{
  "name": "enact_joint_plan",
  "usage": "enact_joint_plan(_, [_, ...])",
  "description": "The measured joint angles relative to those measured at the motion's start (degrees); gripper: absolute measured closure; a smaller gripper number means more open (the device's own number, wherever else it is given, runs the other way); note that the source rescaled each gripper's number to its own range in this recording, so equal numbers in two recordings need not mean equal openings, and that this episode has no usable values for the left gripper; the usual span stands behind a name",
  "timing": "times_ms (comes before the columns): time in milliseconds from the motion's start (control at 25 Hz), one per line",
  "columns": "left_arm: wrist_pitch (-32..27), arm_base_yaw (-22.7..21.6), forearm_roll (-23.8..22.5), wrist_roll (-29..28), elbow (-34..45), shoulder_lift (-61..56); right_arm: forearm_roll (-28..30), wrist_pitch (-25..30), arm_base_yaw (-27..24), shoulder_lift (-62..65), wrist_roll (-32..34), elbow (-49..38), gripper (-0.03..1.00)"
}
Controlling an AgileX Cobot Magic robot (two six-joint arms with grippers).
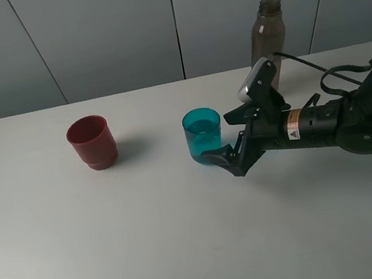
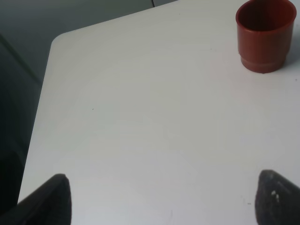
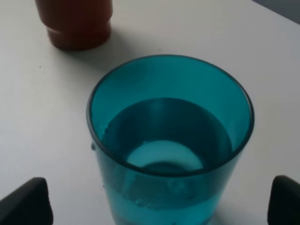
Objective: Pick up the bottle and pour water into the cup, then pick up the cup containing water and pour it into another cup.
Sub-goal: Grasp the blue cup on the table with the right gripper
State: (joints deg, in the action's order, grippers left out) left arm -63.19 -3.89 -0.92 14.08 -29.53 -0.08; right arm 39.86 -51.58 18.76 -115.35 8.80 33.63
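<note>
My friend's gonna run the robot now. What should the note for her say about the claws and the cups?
Left claw: open, empty, over bare table.
Right claw: open, right beside the teal cup, not gripping it.
Bottle: upright at the back of the table.
Red cup: upright, off to the left of the teal cup.
Done: the teal cup has water in it.
Left: grab the teal cup and pour it into the red cup.

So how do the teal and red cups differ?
The teal cup is translucent, straight-sided; the red cup opaque with a stepped base. The teal cup holds water; the red cup shows none. The right gripper's jaws stand open at the teal cup, not the red cup. Both stand upright on the table.
</note>
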Motion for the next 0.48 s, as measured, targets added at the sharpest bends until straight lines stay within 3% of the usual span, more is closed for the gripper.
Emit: enact_joint_plan(480, [0.00,0.00,0.00,0.00,0.00,0.00,-1.24,-0.81,3.16,-3.45,-0.19,2.81,-0.03])
